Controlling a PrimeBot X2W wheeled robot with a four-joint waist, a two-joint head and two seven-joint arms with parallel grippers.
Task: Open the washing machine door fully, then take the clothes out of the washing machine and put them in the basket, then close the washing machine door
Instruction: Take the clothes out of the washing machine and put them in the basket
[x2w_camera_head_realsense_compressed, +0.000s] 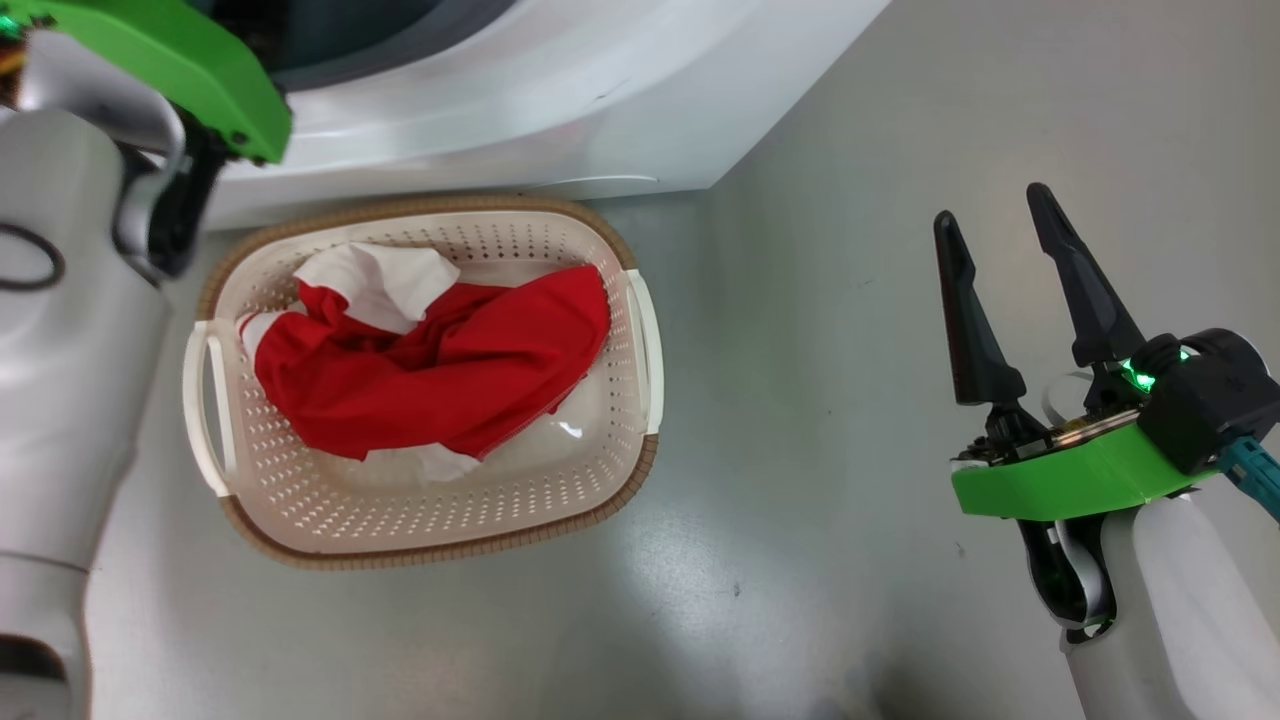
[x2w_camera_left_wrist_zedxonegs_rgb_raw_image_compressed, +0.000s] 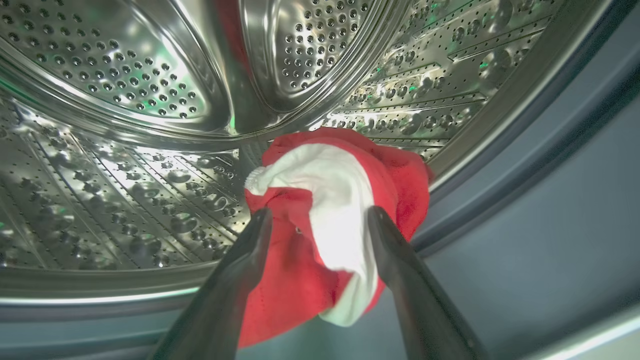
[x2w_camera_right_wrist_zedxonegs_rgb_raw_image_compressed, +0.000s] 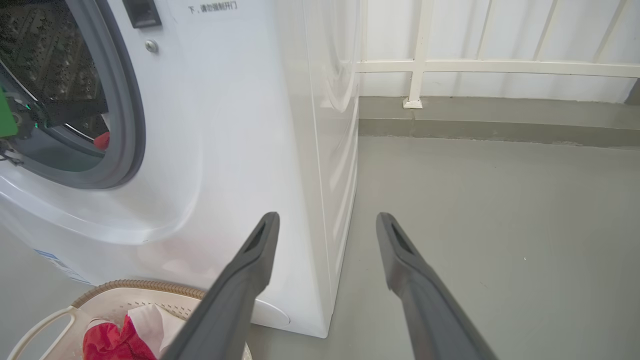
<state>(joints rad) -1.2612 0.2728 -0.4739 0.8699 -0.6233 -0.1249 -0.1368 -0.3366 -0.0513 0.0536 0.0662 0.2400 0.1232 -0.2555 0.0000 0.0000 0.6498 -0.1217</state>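
- The clothes (x2w_camera_head_realsense_compressed: 430, 370) are split. A red and white heap lies in the basket (x2w_camera_head_realsense_compressed: 430, 555) on the floor (x2w_camera_head_realsense_compressed: 850, 400), just in front of the washing machine (x2w_camera_head_realsense_compressed: 560, 90). A red and white piece (x2w_camera_left_wrist_zedxonegs_rgb_raw_image_compressed: 340, 190) sits at the front lip of the drum (x2w_camera_left_wrist_zedxonegs_rgb_raw_image_compressed: 125, 190), close to the grey seal (x2w_camera_left_wrist_zedxonegs_rgb_raw_image_compressed: 525, 165).
- The left claw (x2w_camera_left_wrist_zedxonegs_rgb_raw_image_compressed: 320, 215) is inside the door opening. Its fingers are spread, one on each side of that piece, and nothing is pinched yet.
- The right claw (x2w_camera_head_realsense_compressed: 992, 205) hangs released and empty over the floor, well apart from the basket.
- The step in hand, as I judge it, is gripping this piece. Push in a little deeper so the fingers bite a thick fold, not just the white patch, then clench fully.
- Lift before pulling back, so the cloth clears the seal instead of dragging or snagging on it.
- Carry it over the basket's middle and let go low, so nothing drapes over the rim.
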